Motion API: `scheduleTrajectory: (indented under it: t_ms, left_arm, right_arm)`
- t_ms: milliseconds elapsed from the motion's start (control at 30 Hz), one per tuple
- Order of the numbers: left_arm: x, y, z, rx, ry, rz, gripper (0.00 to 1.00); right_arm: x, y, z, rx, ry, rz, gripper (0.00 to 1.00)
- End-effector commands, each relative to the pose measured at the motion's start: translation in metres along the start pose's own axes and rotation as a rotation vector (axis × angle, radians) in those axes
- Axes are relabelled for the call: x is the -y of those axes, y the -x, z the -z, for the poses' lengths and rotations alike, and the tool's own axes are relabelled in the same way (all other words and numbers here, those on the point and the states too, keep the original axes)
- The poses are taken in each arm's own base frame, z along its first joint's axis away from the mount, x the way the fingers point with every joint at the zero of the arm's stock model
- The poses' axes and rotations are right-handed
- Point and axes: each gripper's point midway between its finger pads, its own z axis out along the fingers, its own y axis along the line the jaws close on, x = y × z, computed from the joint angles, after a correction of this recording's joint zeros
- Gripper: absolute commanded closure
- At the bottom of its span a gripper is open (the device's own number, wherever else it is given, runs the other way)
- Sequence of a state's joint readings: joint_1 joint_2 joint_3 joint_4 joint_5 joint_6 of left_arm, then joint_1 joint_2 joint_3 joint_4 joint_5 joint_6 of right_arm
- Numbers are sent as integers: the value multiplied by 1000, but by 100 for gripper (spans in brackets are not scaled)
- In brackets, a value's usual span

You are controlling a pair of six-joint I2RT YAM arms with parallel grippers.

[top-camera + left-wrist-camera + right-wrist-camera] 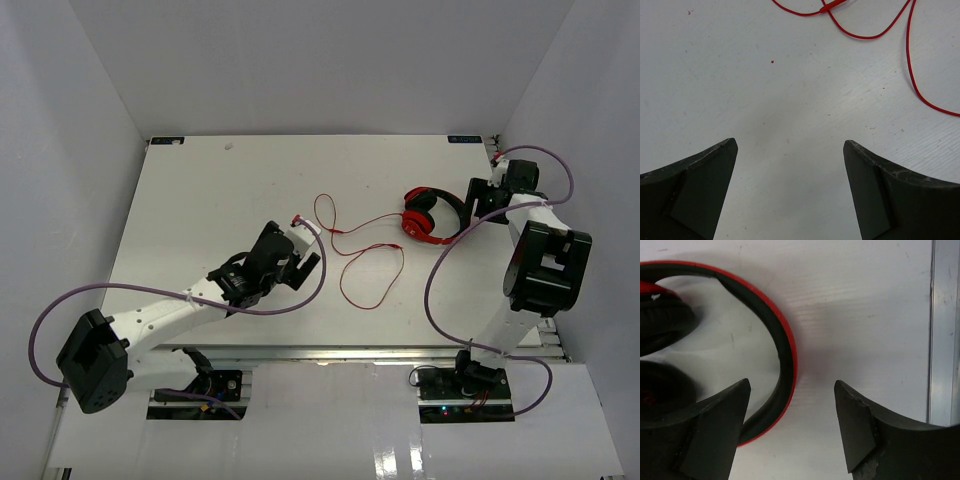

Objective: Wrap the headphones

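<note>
Top external, quick: where's everything? (Ana)

Far right of the surface (200, 190) lie the headphones (432, 216), flat. Their cable (372, 268) sprawls in loose loops toward centre, not wrapped yet. At the headband (782, 347) sits the right tool (472, 205), jaws apart, red rim just inside one finger, nothing clamped afaict. Over bare surface near the cable's far end hovers the left tool (308, 245), released wide, holding nothing. (Ben)

Risks? (Ana)

IMO the main one: the right wrist view shows the band off-centre, partly hidden behind one finger rather than between both. Closing like that could pinch the rim and skid or flip the set. The thin cable could also snag or tangle if the cups get dragged before the left tool has it. And the purple robot cable (438, 270) arcs over that area, so it might catch. (Ben)

Room? (Ana)

Tight on the right: the edge strip (940, 340) is just beside the tool and the side wall (590, 80) is near. Plenty of open surface left & centre, so work inward. (Ben)
</note>
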State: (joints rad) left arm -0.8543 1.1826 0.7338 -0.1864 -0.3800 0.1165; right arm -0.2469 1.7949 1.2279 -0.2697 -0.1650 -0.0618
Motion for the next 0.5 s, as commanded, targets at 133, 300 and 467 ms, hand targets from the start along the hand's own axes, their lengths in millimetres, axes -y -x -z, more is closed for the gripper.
scheduleTrajectory:
  t_ms: [133, 300, 467]
  left_arm:
    - [-2, 15, 6, 50, -10, 14, 2]
    - [-1, 15, 6, 49, -14, 8, 2]
    - [-1, 15, 6, 50, -17, 8, 2]
  right_arm:
    - [16, 15, -36, -19, -67, 90, 46]
    - [9, 2, -51, -69, -14, 103, 54]
    - [-2, -14, -59, -109, 66, 112, 54]
